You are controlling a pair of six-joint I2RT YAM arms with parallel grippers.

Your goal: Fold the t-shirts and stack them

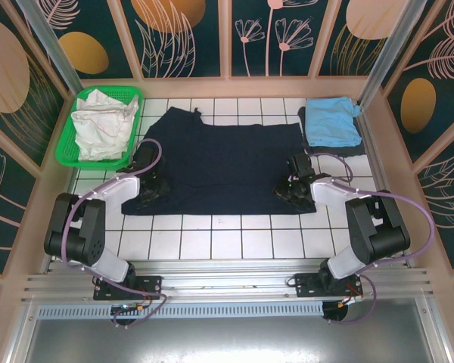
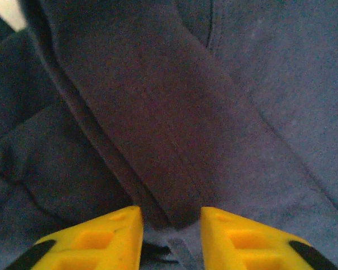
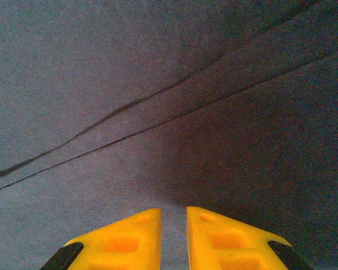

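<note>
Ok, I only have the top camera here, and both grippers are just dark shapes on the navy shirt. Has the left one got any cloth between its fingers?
Observer: No. On the left wrist camera, the navy t-shirt lies beneath the open yellow fingers of the left gripper.
Operator: And the right one?
Observer: On the right wrist camera, the right gripper has its fingers nearly together, with none of the cloth in the narrow gap between them.
</note>
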